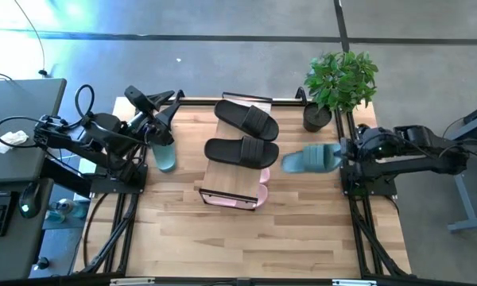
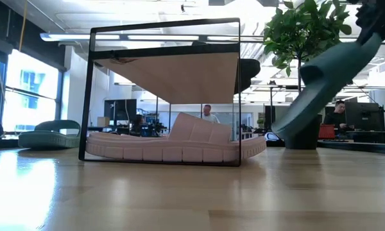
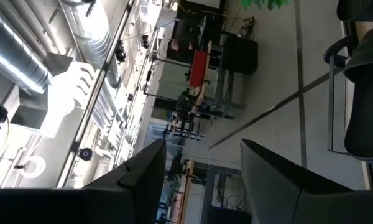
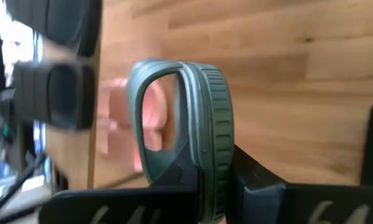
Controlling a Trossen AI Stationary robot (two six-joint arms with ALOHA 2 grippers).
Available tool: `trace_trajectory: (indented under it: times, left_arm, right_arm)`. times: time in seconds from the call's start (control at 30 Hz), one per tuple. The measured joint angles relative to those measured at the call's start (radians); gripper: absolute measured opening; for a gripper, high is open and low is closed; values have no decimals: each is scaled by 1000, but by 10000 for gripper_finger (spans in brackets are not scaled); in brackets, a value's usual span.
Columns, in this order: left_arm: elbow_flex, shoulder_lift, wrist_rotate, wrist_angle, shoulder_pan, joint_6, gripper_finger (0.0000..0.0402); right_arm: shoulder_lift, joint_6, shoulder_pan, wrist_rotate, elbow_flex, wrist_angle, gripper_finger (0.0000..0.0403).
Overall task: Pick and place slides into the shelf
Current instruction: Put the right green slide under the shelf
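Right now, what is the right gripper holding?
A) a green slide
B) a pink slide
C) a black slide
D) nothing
A: the right gripper is shut on a green slide, lifted off the table just right of the shelf; the right wrist view shows its fingers clamped on the slide's edge, and the low view shows it tilted in the air.

From where I stand, no writing, label, brand mark, number or sign can be read anywhere in these views, neither on the things on the table nor in the room behind it.
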Motion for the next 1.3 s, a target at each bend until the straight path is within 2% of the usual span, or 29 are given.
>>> trace_trajectory:
  times: [0.13,0.23,0.37,0.5,0.63,0.77,0.83,1.0,1.1,1.3]
  left_arm:
    - [0,0,0,-1,0,-8,190]
    - [0,0,0,-6,0,-42,188]
    - [0,0,14,-40,0,-96,182]
    - [0,0,75,-109,0,-156,175]
    - [0,0,102,-170,0,-198,167]
    - [0,0,106,-224,0,-236,159]
    - [0,-1,119,-252,0,-254,155]
    - [-1,-1,169,-298,0,-277,149]
    - [0,-1,173,-316,0,-277,150]
    - [-1,-1,193,-319,0,-277,150]
  right_arm:
    - [13,82,0,100,0,-30,5]
    - [55,119,0,133,0,-27,5]
    - [164,146,0,137,0,-5,5]
    - [260,130,0,108,0,67,5]
    - [310,144,0,104,0,110,5]
    - [340,204,-19,152,-2,54,5]
    - [346,210,-39,144,-34,101,5]
    - [371,259,-69,91,-202,355,5]
    - [367,289,-81,94,-269,376,5]
    - [367,315,-123,26,-400,437,5]
